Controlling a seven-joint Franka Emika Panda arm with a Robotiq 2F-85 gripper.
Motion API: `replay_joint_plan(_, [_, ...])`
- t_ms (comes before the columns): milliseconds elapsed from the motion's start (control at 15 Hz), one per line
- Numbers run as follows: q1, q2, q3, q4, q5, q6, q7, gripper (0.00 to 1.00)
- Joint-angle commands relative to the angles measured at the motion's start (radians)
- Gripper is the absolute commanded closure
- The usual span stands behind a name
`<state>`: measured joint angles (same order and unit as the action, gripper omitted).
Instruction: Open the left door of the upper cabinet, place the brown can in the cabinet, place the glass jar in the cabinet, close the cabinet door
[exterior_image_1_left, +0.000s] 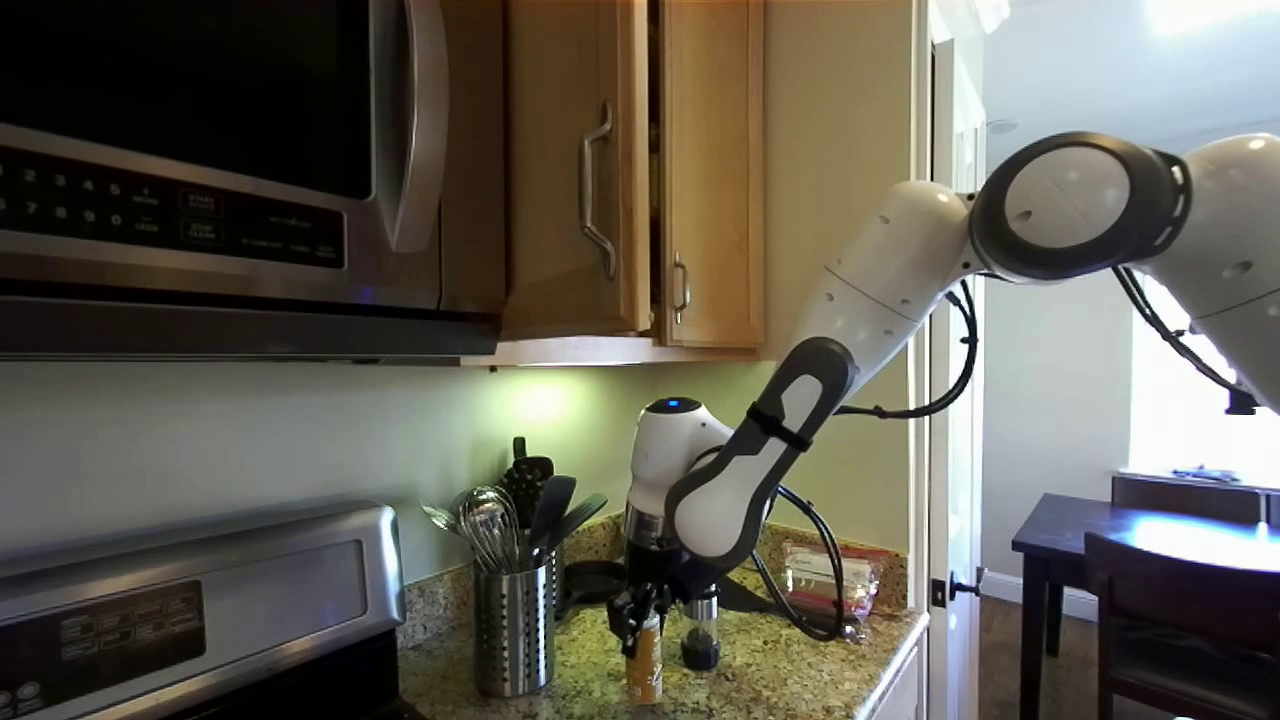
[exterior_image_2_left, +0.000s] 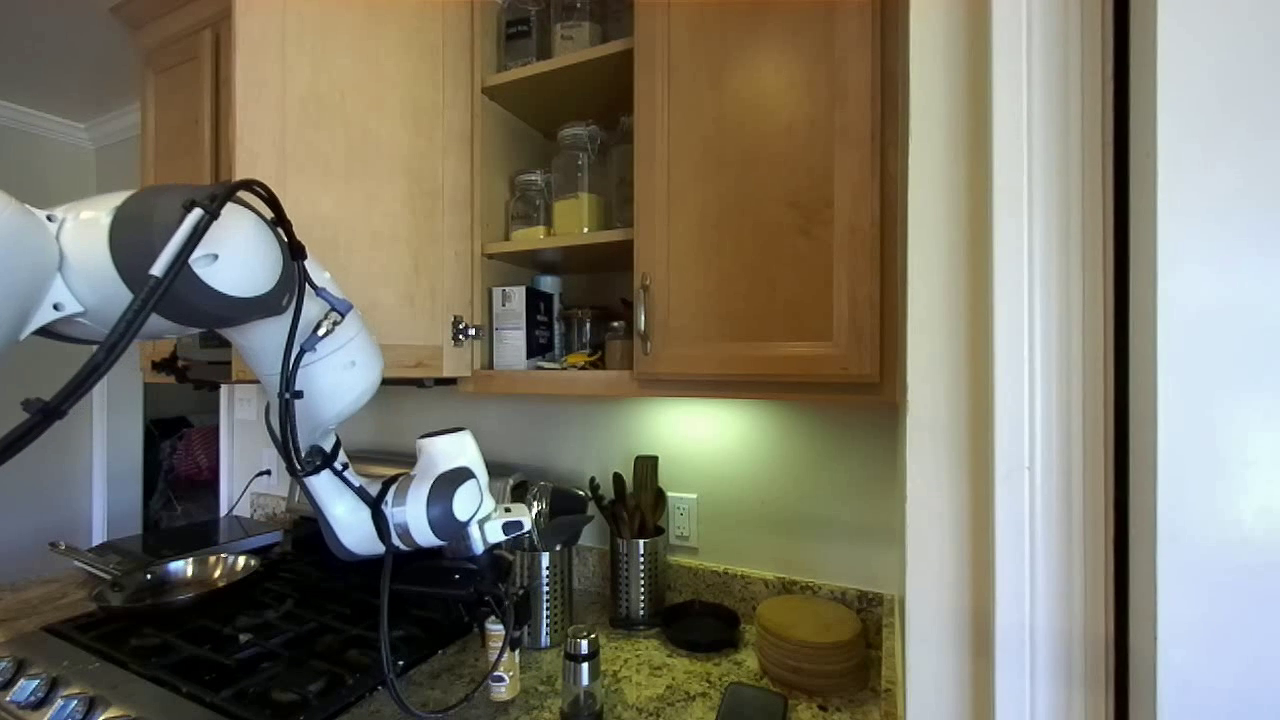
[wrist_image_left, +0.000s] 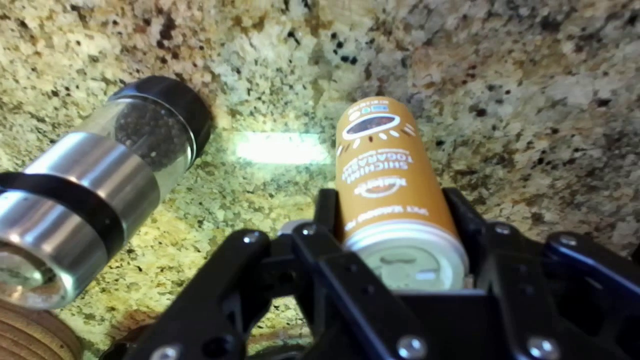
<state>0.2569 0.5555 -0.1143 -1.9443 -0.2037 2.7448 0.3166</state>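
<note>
a: so which way's the brown can (wrist_image_left: 392, 172) pointing?

b: pale lid (wrist_image_left: 407, 262) up, long axis pretty much vertical in both exterior views, base end down at the counter (wrist_image_left: 280, 65).

a: label (wrist_image_left: 377, 162) looks upside down to me tho

b: yeah, in the wrist view, cos there the lid end sits nearest the gripper (wrist_image_left: 392, 205) and the base points toward the top.

a: fingers (wrist_image_left: 462, 215) clenched on it?

b: yep, one against each side, grasping it near the lid end. glass jar (wrist_image_left: 107, 175) is near the can, also upright, with a gap between.

a: and the left door (exterior_image_2_left: 350, 130)?

b: swung open, you can see right into the upper cabinet (exterior_image_2_left: 560, 382) in an exterior view.
</note>
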Motion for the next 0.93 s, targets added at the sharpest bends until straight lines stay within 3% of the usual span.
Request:
replay_joint_plan(0, [-0.033, -0.158, 0.033, -0.126, 0.031, -0.013, -0.048, 0.71])
replay_joint_plan(467, [-0.044, -0.336, 0.033, -0.183, 0.006, -0.055, -0.040, 0.71])
replay_joint_plan(867, [-0.080, -0.464, 0.051, -0.154, -0.017, -0.118, -0.062, 0.71])
